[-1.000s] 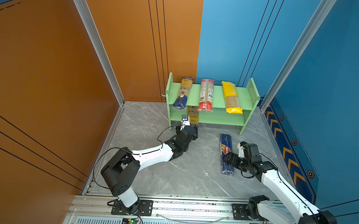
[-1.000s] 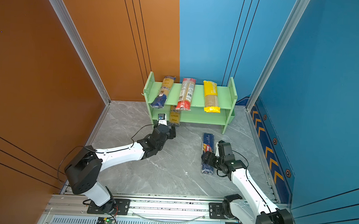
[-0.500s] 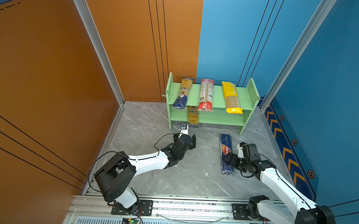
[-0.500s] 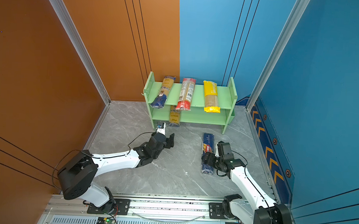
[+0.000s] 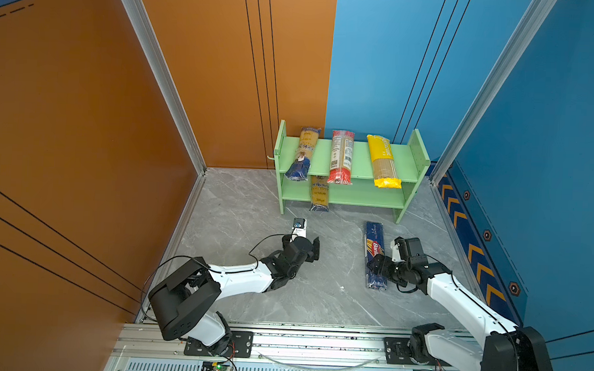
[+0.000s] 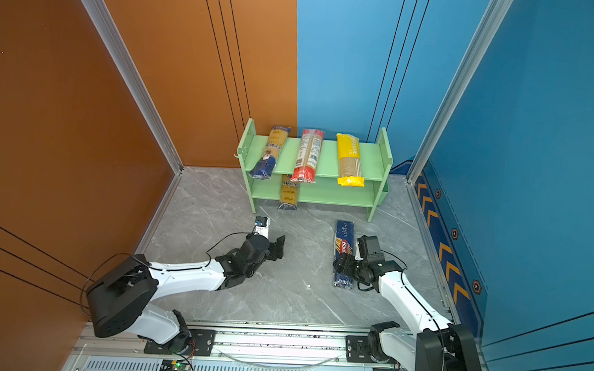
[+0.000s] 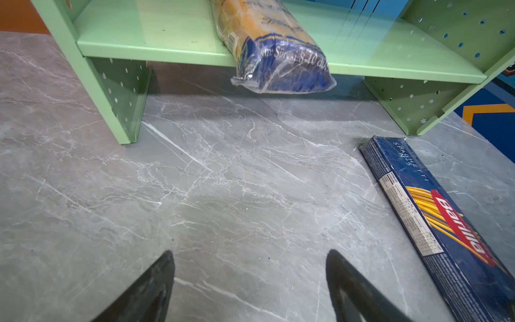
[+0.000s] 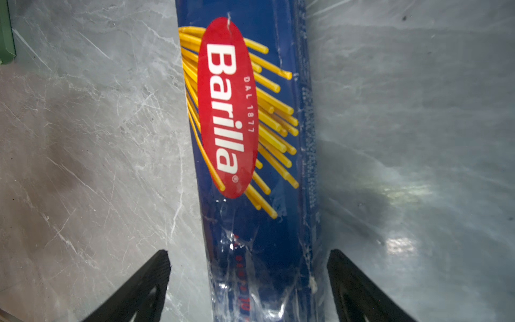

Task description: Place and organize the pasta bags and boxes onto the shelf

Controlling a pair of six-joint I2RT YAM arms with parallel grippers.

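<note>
One green shelf (image 5: 358,159) holds four bags: on top a blue-ended bag (image 5: 303,154), a red-ended bag (image 5: 341,157), a yellow bag (image 5: 383,162); below, one yellow-and-blue bag (image 5: 319,194). One dark blue pack (image 5: 374,251) lies on the grey marbled floor (image 5: 335,291). Left gripper (image 7: 249,252): jaws spread, empty. Right gripper (image 8: 249,252): jaws spread astride that pack. Orange wall (image 5: 85,115) left, blue wall (image 5: 549,135) right.

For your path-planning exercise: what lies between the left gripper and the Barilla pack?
Only bare grey table between left gripper and Barilla pack; both top views and the left wrist view show it.
</note>
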